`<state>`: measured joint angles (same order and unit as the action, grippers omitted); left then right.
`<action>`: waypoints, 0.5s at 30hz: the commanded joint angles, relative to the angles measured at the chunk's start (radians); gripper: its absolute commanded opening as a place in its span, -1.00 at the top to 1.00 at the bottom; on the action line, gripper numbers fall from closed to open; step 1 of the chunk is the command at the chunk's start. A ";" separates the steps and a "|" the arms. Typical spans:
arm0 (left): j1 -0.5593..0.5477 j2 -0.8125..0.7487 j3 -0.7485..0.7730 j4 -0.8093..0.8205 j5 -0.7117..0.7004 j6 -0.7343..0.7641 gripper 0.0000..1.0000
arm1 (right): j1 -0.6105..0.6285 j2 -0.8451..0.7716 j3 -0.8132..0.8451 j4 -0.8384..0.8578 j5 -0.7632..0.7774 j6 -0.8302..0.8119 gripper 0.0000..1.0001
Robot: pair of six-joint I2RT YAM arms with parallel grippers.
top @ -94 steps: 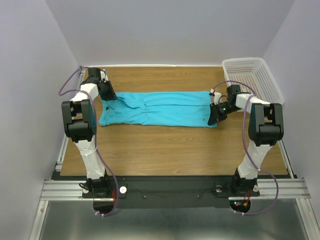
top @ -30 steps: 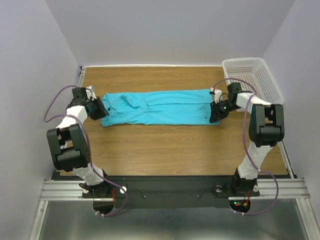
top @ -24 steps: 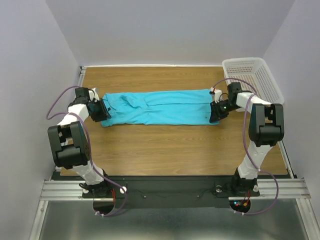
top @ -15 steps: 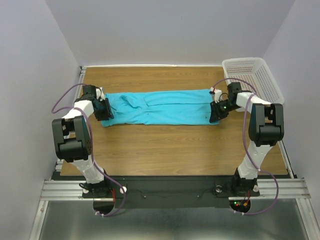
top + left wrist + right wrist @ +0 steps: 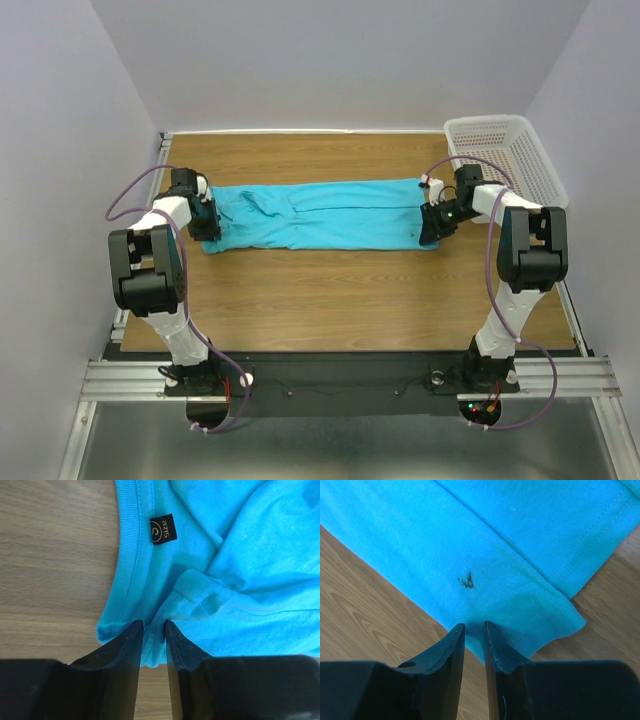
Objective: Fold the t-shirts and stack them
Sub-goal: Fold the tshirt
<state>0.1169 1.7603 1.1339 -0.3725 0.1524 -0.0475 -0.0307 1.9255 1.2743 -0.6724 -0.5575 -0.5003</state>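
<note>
One turquoise t-shirt (image 5: 320, 215) lies on the wooden table (image 5: 330, 290), folded lengthwise into a long strip running left to right. At its left, collar end, my left gripper (image 5: 205, 222) has a bunched fold of fabric pinched between its narrow-set jaws; the left wrist view shows the neck rib and a black size label (image 5: 163, 529) just beyond the gripper (image 5: 154, 625). At the right, hem end, my right gripper (image 5: 430, 225) is closing on the near corner of the t-shirt (image 5: 520, 555). The cloth runs between the jaws of the right gripper (image 5: 474, 626), below a small dark mark (image 5: 466, 581).
A white perforated basket (image 5: 505, 150) stands at the back right corner, just behind the right arm. Bare wood lies in front of the shirt, and a narrower strip behind it. Grey walls close in the table on three sides.
My left arm swung in from the table's left edge to the collar end, and its jaws opened, then narrowed onto the fabric. The right gripper loosened and is closing again, almost in place.
</note>
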 commanded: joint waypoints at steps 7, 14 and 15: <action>-0.008 -0.091 -0.043 -0.063 0.027 0.012 1.00 | 0.002 0.029 0.016 0.031 0.142 0.003 0.52; -0.003 -0.208 -0.072 -0.155 -0.129 -0.061 1.00 | -0.006 0.015 0.005 0.036 0.209 0.014 0.62; -0.002 -0.220 -0.085 -0.160 -0.143 -0.074 1.00 | -0.006 0.010 0.005 0.036 0.214 0.016 0.63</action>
<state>0.1127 1.6318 1.0775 -0.4618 0.1005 -0.0734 -0.0307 1.9259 1.2785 -0.6689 -0.4847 -0.4767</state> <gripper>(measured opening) 0.017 0.191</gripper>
